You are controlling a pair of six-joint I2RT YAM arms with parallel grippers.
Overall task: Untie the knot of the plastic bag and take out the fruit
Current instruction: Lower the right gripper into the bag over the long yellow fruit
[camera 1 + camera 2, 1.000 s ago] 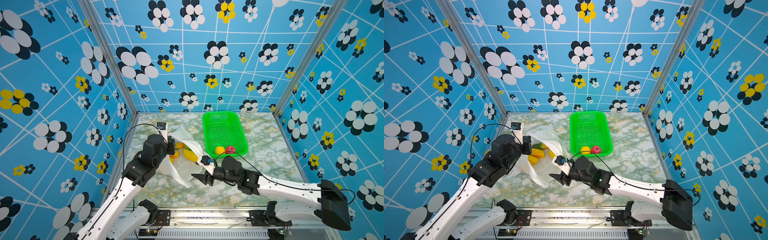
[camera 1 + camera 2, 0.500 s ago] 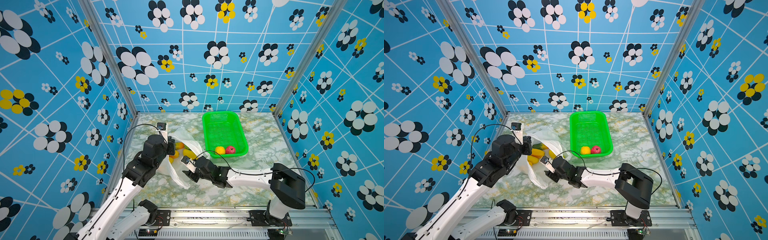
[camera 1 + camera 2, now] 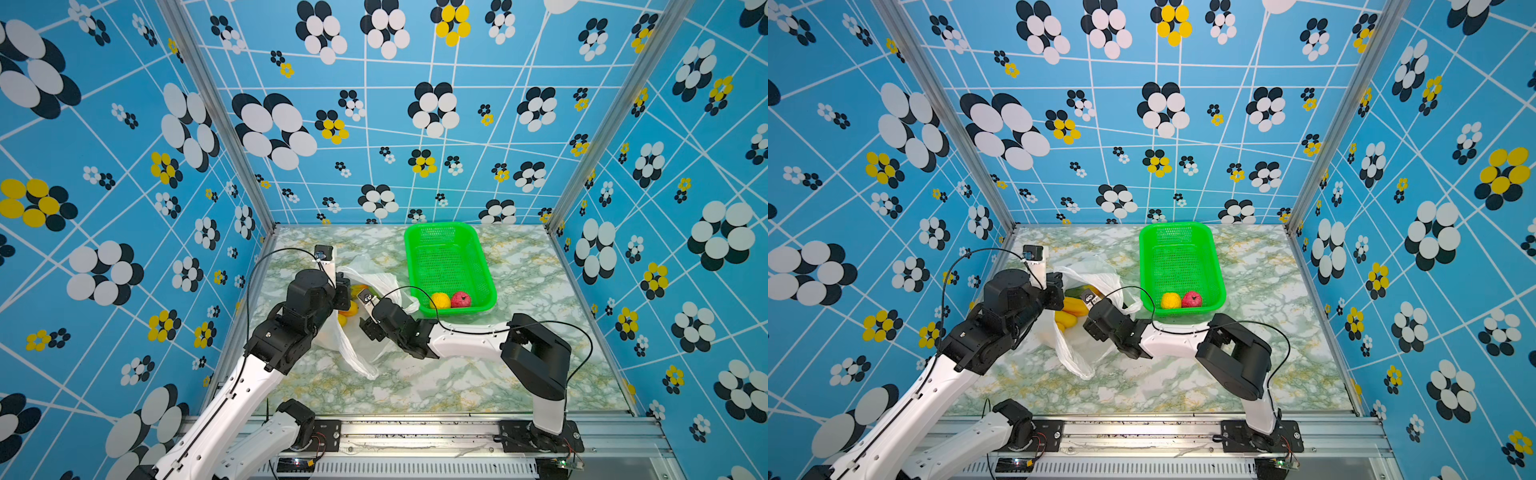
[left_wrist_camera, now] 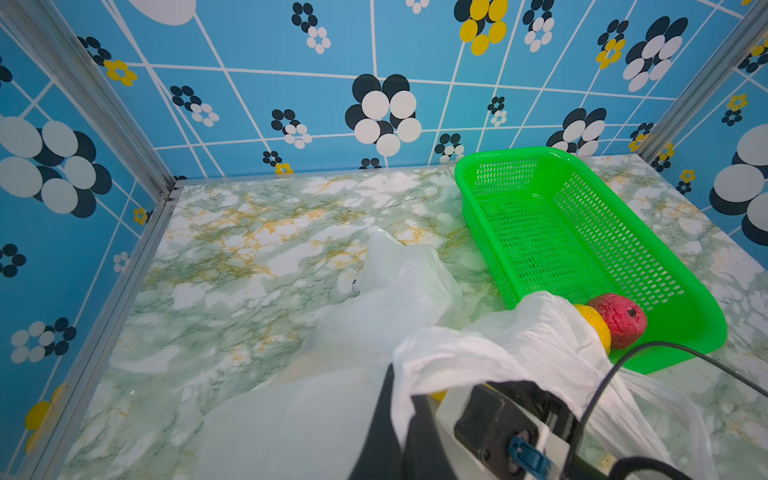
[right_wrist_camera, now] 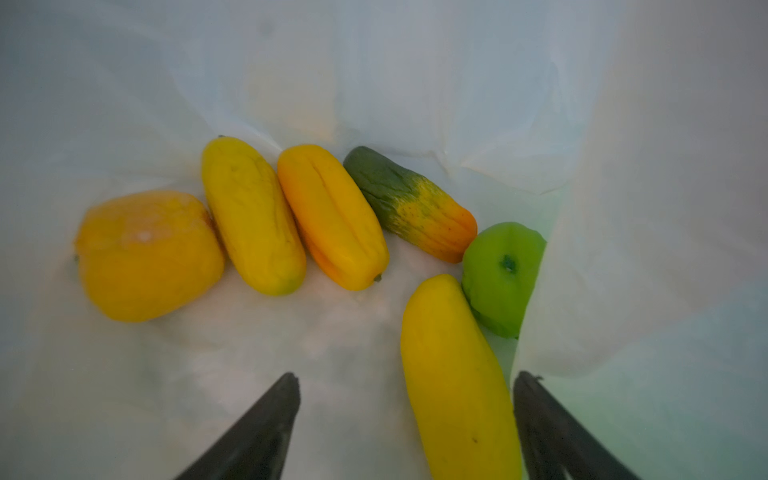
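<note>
Walls [image 3: 374,124]: blue, white grid lines, flowers of black-and-white or black-and-yellow ovals.
Table [image 3: 457,386]: marbled white and pale green, gold veins.
Basket [image 3: 446,266]: bright green, perforated mesh.
Round fruit [image 3: 440,300], basket's 6 o'clock end: yellow-orange.
Bumpy fruit [image 3: 460,299], at its 3 o'clock: red, cracked pattern.
Plastic bag [image 3: 353,353]: translucent white.
Oblong fruit [image 5: 253,216]: yellow.
Ridged fruit [image 5: 332,216]: orange-yellow.
Two-tone fruit [image 5: 409,203]: dark green fading to orange.
Apple-like fruit [image 5: 503,274]: light green.
Long fruit [image 5: 457,374]: yellow.
</note>
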